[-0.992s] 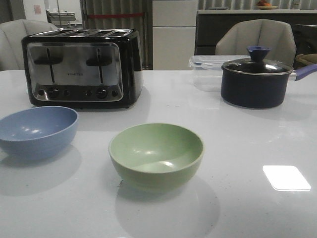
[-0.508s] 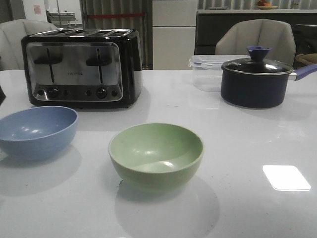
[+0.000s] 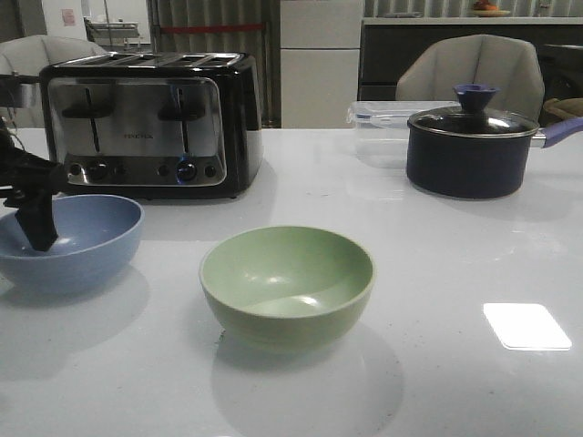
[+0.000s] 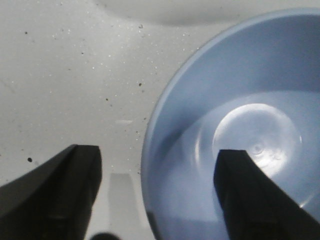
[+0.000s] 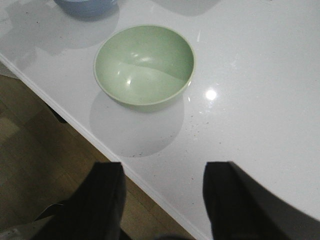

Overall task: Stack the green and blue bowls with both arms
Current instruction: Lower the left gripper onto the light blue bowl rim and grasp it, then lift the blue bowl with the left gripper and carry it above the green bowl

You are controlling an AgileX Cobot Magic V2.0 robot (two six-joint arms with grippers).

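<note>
The green bowl (image 3: 287, 284) sits upright on the white counter (image 3: 455, 255) nearest the front edge, empty. The right gripper (image 5: 162, 200) hangs wide apart over that edge, well short of the green bowl and touching nothing. To the left and slightly farther back stands the blue bowl (image 3: 71, 240). The left gripper (image 4: 157, 195) is spread wide astride its rim, one finger (image 4: 250, 200) inside the bowl, the other outside over the counter. Behind stand a black and steel toaster (image 3: 150, 123), and far right a navy lidded pot (image 3: 472, 146) before a clear container (image 3: 383, 123).
</note>
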